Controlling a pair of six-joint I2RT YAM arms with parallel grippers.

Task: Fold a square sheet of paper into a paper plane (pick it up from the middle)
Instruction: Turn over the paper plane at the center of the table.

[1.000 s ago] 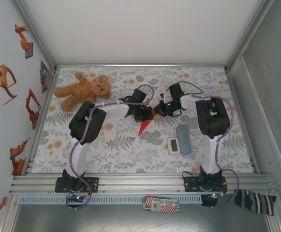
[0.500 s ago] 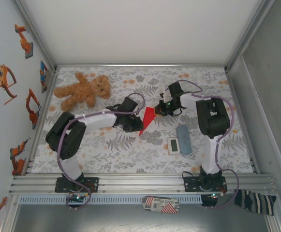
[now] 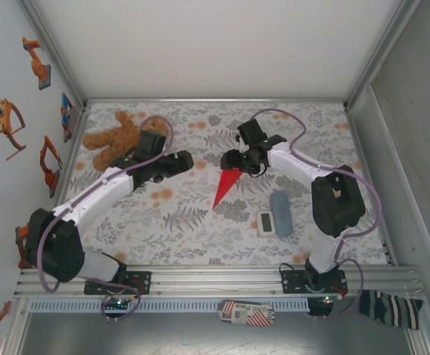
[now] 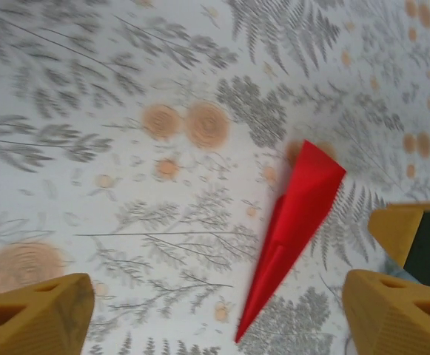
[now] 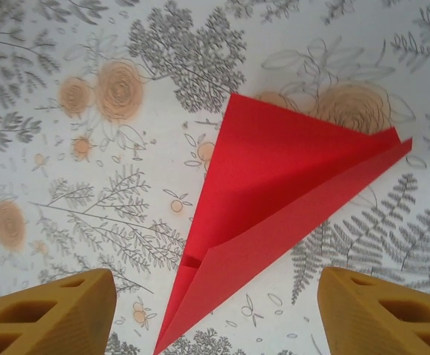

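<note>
Now: bright red paper plane, narrow pointed dart with centre crease, lies flat mid-table on floral tablecloth, tip toward near edge. Fingers of left gripper spread wide, empty, left of dart, apart from it. Fingers of right gripper spread too, empty, over dart's wide end. Open cloth all round dart. Brown teddy bear far-left beside left arm. Grey-blue oblong block and white digital timer right of dart, near, not touching.
</note>
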